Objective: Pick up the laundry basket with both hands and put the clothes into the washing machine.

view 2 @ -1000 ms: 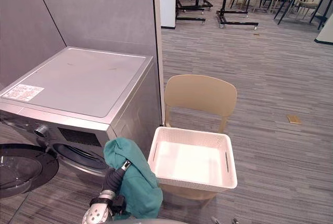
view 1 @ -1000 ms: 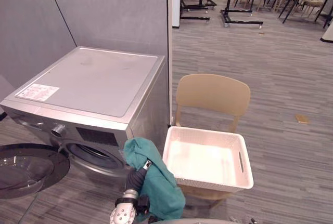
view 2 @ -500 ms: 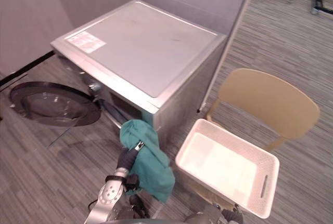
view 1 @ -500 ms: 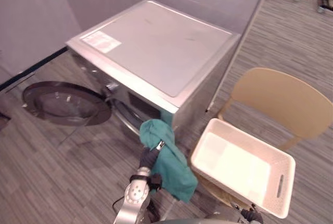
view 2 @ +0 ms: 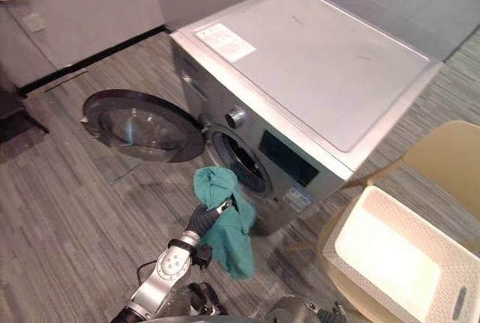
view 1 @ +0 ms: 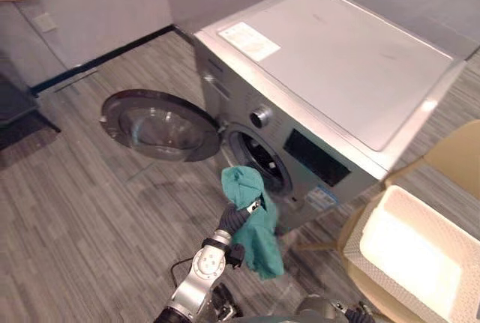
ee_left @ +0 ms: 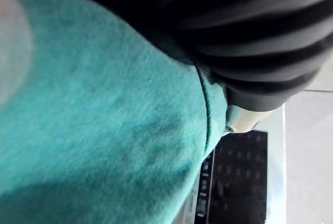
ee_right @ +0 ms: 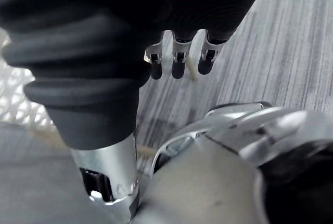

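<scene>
A silver front-loading washing machine [view 1: 337, 61] stands with its round glass door [view 1: 161, 124] swung wide open to the left of the dark drum opening [view 1: 259, 160]. Just in front of that opening, and a little below it, the left hand [view 1: 231, 219] is raised with a teal garment [view 1: 255, 237] bunched over it. The cloth's upper fold is level with the lower rim of the opening, and the rest hangs down in front of the machine's lower panel. The hand is clenched on the garment. In the left wrist view, the teal fabric lies right against the dark ribbed cover, with the machine's dark control panel just past it. To the right of the washing machine, near its front corner, a white lattice laundry basket [view 2: 386, 252] sits on a beige chair [view 1: 457, 158]. The right hand [ee_right: 177, 60] hangs low beside the basket, over the grey striped floor, with its fingers loose and straight and gripping nothing.
</scene>
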### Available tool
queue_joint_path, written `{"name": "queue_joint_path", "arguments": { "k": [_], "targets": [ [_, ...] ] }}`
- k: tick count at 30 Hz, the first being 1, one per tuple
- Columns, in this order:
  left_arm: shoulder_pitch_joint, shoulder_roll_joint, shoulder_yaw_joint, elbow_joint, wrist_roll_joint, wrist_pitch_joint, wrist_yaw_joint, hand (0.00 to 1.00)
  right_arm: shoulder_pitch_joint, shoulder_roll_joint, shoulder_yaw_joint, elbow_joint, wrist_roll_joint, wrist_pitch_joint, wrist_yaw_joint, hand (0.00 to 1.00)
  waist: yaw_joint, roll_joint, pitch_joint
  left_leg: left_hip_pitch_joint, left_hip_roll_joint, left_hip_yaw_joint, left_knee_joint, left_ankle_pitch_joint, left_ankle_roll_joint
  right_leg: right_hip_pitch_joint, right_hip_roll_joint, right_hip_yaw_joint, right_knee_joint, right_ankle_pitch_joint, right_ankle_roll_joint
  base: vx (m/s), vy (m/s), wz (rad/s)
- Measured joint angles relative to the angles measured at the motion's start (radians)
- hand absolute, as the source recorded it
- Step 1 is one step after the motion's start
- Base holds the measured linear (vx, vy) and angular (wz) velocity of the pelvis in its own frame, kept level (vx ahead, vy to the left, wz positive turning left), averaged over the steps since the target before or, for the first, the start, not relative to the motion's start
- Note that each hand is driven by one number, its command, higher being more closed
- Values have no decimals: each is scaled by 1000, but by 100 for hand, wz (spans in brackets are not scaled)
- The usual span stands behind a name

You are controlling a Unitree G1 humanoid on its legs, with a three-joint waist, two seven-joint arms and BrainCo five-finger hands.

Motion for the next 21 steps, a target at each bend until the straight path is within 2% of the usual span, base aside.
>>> {"name": "queue_joint_path", "arguments": {
  "k": [2, 4, 5, 6, 7, 8, 9, 10, 11, 12, 14, 15, 16, 18, 19, 20, 21],
  "targets": [
    [21, -4, -7, 0, 0, 0, -5, 100, 0, -7, 21, -8, 0, 0, 4, 0, -1, -2, 7, 66, -61, -10, -87, 6, -1, -66, 83, 32, 89, -100, -25, 37, 73, 36],
    [34, -6, -28, 0, -1, 2, -20, 100, 2, -25, 40, -28, 0, 0, 13, 0, -12, 15, 20, 132, -127, -45, -219, 45, -1, -180, 192, 12, 103, -122, -43, 84, 27, 51],
    [36, -6, -29, 0, -1, 2, -21, 100, 3, -28, 43, -29, 0, 0, 19, 0, -27, 18, 20, 148, -144, -61, -255, 59, -2, -201, 213, 1, 81, -120, -45, 236, -26, 156],
    [47, -19, -36, 0, 8, 3, -34, 100, 21, -29, 60, -39, -3, 0, 23, 0, -76, 15, 19, 191, -181, -100, -310, 92, -30, -221, 238, -8, -9, -25, -149, 475, -67, 174],
    [69, -49, -31, 1, 7, 4, -39, 100, 49, -37, 62, -50, -4, 3, 25, 0, -69, 33, 10, 224, -178, -122, -302, 101, -43, -186, 237, -34, -20, -11, -174, 544, -77, 154],
    [77, -55, -26, -3, 7, 4, -40, 100, 50, -34, 67, -65, -3, 4, 26, 0, -57, 42, 6, 223, -165, -111, -276, 101, -46, -166, 242, -40, -39, -12, -174, 507, -69, 53],
    [84, -60, -8, -6, 7, 5, -40, 100, 48, -29, 84, -109, 0, 4, 37, 0, -48, 27, 15, 190, -124, -86, -129, 107, -55, -113, 248, -55, -80, -7, -182, 346, -60, 28],
    [90, -61, 16, -13, 6, 6, -40, 100, 50, -29, 115, -158, 0, 2, 44, 0, -47, 9, 26, 134, -52, -76, 102, 138, -86, -30, 265, -69, -135, -6, -184, 315, -72, 24],
    [102, -62, 28, -26, 6, 7, -40, 100, 51, -28, 127, -182, 1, 1, 43, 0, -39, 4, 28, 108, -6, -71, 218, 164, -85, 11, 279, -67, -164, -5, -185, 310, -49, -11],
    [127, -65, 46, -66, 5, 7, -39, 100, 52, -24, 147, -226, 6, -9, 41, 0, -9, 2, 27, 79, 87, -52, 408, 163, -80, 76, 306, -46, -205, -5, -185, 247, -16, -47],
    [147, -66, 53, -114, 5, 7, -39, 100, 51, -24, 147, -268, 14, -20, 40, 0, 33, -7, 17, 20, 177, -66, 524, 159, -84, 134, 319, -7, -264, -3, -180, 268, 13, -52],
    [148, -67, 53, -119, 5, 6, -39, 100, 51, -22, 147, -270, 14, -20, 40, 0, 41, -5, 13, 4, 188, -76, 518, 158, -85, 149, 317, 1, -279, 1, -175, 271, 54, -40],
    [148, -73, 54, -121, 4, 5, -39, 100, 44, -15, 146, -265, 14, -19, 40, 0, 52, -4, 12, -19, 183, -109, 464, 158, -86, 164, 306, 22, -302, 7, -164, 278, 150, -44],
    [151, -72, 53, -120, 4, 7, -41, 100, 31, -8, 145, -251, 14, -18, 40, 0, 60, -9, 12, -32, 133, -169, 300, 151, -87, 169, 280, 65, -317, 17, -147, 284, 205, -52],
    [153, -72, 53, -117, 5, 13, -41, 100, 13, 8, 143, -244, 14, -16, 39, 0, 60, -15, 15, -31, 81, -233, 170, 142, -99, 170, 260, 97, -317, 19, -144, 211, 259, -63],
    [151, -74, 53, -108, 6, 17, -41, 100, 3, 7, 132, -229, 13, -17, 38, 0, 61, -15, 15, -16, 15, -335, -3, 156, -118, 170, 243, 129, -316, 28, -124, 251, 317, -72],
    [152, -75, 51, -107, 7, 21, -42, 100, -7, 8, 123, -213, 13, -18, 39, 0, 61, -11, 13, 4, -9, -379, -100, 186, -143, 170, 239, 146, -316, 30, -109, 212, 311, -94]
  ]
}}
